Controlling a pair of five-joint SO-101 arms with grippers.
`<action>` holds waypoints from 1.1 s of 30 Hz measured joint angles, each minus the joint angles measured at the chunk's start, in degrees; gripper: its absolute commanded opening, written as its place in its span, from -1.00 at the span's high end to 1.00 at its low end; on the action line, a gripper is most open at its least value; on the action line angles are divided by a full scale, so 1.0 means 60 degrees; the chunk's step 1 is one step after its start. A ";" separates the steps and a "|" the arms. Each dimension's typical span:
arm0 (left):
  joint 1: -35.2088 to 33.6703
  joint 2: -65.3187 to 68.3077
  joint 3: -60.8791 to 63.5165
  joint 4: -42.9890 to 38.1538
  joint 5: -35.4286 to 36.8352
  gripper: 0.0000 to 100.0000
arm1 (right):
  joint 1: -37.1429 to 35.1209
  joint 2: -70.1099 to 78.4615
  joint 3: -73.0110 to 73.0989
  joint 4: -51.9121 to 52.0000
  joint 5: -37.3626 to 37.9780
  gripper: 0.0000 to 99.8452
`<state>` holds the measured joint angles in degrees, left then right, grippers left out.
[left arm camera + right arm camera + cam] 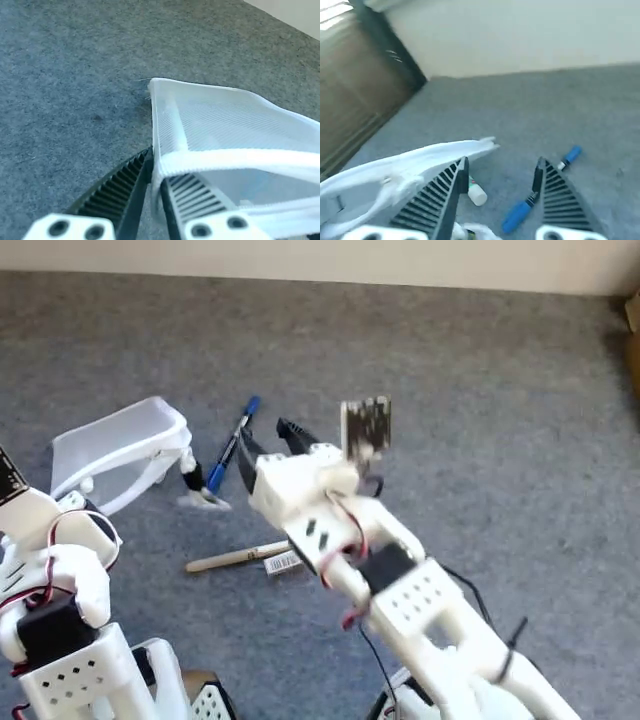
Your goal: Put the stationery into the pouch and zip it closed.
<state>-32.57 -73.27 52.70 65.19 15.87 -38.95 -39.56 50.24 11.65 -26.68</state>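
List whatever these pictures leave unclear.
- Pouch contents: in the high view the mesh wall veils the inside; in the left wrist view the picture's edge cuts the pouch off.
- Pencil: in the high view one end runs under the right arm.
- White tube: in the right wrist view it is too small and blurred to identify.

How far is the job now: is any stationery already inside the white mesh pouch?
Done: nothing seen inside yet. In hand: the left gripper is shut on the rim of the white mesh pouch; the right gripper is open near the blue pen. Remaining: that pen, the pale wooden pencil, the small white tube, then zipping.
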 measured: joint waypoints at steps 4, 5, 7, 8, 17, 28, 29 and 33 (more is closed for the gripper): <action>0.0000 0.0000 0.0000 0.0000 0.0000 0.97 | 0.0161 0.2095 -0.1626 0.1011 -0.0410 0.60; 0.0000 0.0000 0.0000 0.0000 0.0000 0.97 | 0.0161 0.2549 -0.1949 0.1187 -0.0440 0.60; 0.0000 0.0000 0.0000 0.0000 0.0000 0.97 | 0.0161 0.3355 -0.2520 0.1348 -0.0542 0.60; 0.0000 0.0000 0.0000 0.0000 0.0000 0.97 | 0.0161 0.3722 -0.2755 0.1377 -0.0630 0.60; 0.0000 0.0000 0.0000 0.0000 0.0000 0.97 | 0.0161 0.6520 -0.4601 0.1407 -0.0777 0.60; 0.0000 0.0000 0.0000 0.0000 0.0000 0.97 | 0.0161 0.9201 -0.6535 0.1407 -0.0777 0.60; 0.0000 0.0000 0.0000 0.0000 0.0000 0.97 | 0.0161 0.9407 -0.6725 0.1407 -0.0777 0.60; 0.0000 0.0000 0.0000 0.0000 0.0000 0.97 | 0.0220 1.0315 -0.7531 0.1407 -0.0777 0.60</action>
<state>-32.57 -73.27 52.70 65.19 15.87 -37.63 22.33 5.05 20.09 -31.34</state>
